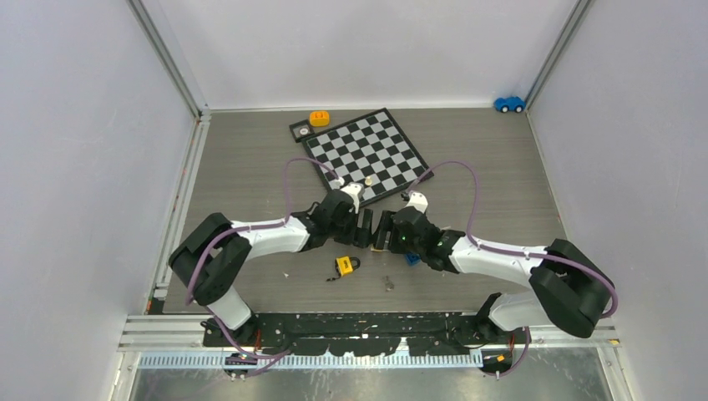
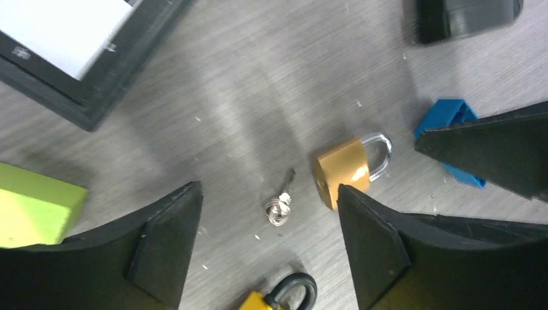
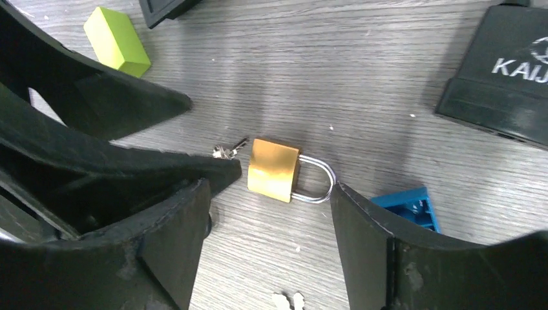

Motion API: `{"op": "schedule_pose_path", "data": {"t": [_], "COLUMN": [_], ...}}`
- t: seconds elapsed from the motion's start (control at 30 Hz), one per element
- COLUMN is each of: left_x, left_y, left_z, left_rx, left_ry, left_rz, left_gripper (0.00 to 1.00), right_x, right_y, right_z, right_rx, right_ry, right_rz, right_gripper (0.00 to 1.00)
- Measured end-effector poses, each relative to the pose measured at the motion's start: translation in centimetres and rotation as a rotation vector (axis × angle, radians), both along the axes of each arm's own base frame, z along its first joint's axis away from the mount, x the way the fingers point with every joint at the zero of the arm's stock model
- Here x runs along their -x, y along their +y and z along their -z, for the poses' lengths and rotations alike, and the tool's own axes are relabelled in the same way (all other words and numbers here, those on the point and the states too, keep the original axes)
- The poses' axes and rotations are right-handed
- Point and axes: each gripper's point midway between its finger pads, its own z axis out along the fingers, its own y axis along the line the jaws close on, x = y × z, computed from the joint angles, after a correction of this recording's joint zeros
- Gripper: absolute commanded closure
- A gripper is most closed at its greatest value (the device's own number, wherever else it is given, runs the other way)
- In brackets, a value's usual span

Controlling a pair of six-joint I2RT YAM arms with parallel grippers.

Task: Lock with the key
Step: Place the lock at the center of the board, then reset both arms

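Both wrist views close above padlock (image 3: pixel 274 169)

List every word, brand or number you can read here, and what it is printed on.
"KAIJ", white letters cut off by the frame edge, under a logo: on the black object.
Dark marks on the orange block: too small to read.
On the brass padlock: no text shows.

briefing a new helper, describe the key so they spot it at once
On the grey wood-grain table, find the brass padlock with the silver shackle. The key lies flat just off the padlock's body end, opposite the shackle. It is a tiny silvery sliver on a small ring, far smaller than the padlock or the blue brick beside it.
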Motion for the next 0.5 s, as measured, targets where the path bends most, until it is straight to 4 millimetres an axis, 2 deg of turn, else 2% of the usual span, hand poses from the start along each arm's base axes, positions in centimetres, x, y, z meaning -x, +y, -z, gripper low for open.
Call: {"op": "schedule_pose_path", "data": {"t": [0.17,0.23,0.27,0.37,0.5], "left_x": [-0.9,-0.9,-0.9,-1.4,-2.2], "left_y": [1.1,1.8,2.2,3.5,5.4], "left_z": [-0.6,-1.3,-1.9,-4.7,-10.0], "left_rx": [-0.03,-0.048,-0.06,-0.075,-0.081], "left_ry": [-0.034,-0.042,-0.051,-0.1,-0.173], "left_rz": [-0.042,-0.057,-0.063,-0.101,-0.158], "left_gripper": [0.12,0.02,0.01,0.0,0.0], "right_x": [-0.1,-0.2,-0.2,-0.4,-1.2], "right_y": [-0.9,-1.3,-1.6,-2.2,-3.3], "right_z": [-1.0,-2.1,-2.7,-5.1,-7.8], "right_rx": [0.062,0.081,0.09,0.102,0.133], "right_ry": [0.003,-0.011,-0.019,-0.047,-0.006], "right_rz": [0.005,0.006,0.005,0.006,0.018], "right_gripper": [0.22,0.21,0.2,0.16,0.15]}}
